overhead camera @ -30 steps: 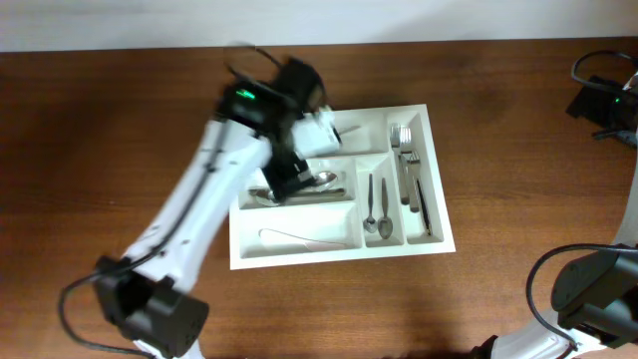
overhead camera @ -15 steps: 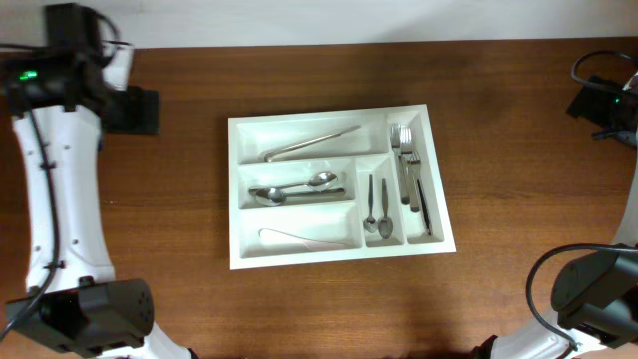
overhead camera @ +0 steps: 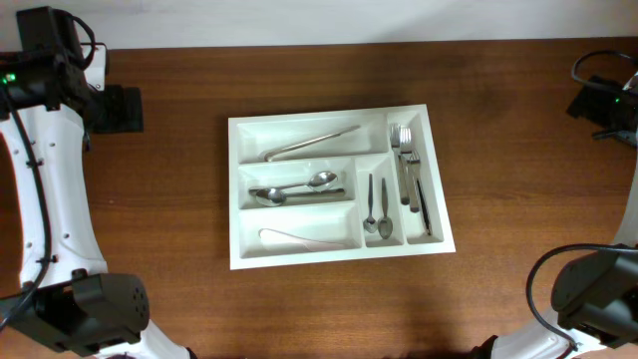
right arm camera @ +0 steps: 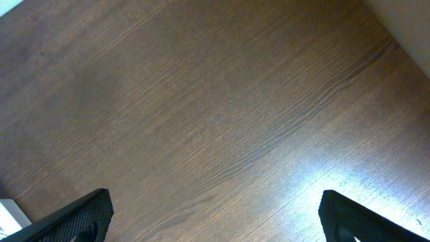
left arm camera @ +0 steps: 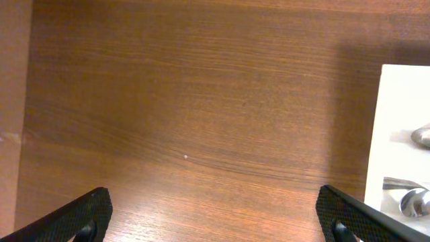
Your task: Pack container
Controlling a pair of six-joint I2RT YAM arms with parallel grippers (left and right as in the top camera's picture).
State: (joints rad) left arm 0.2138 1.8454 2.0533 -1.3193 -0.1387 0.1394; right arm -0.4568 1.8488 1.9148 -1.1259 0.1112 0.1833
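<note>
The container (overhead camera: 329,257), a large white cutlery tray, lies in the middle of the table. Its compartments hold tongs (overhead camera: 311,143), large spoons (overhead camera: 299,188), a pale utensil (overhead camera: 299,237), small spoons (overhead camera: 376,206) and forks with knives (overhead camera: 409,170). My left gripper (overhead camera: 120,108) hangs over bare wood at the far left, well apart from the tray, open and empty (left arm camera: 211,202). The left wrist view catches the container's edge (left arm camera: 403,101) with a spoon bowl (left arm camera: 413,200). My right gripper (overhead camera: 598,100) sits at the far right, open and empty (right arm camera: 215,202) over bare wood.
The brown wooden table (overhead camera: 518,179) surrounds the tray on all sides. A pale wall strip runs along the table's back edge (overhead camera: 399,20). Black cables lie near the right gripper (overhead camera: 588,65).
The left arm swung away from over the tray's spoon compartment to the table's far left back corner, then settled. The tray, its cutlery and the right arm have not moved.
</note>
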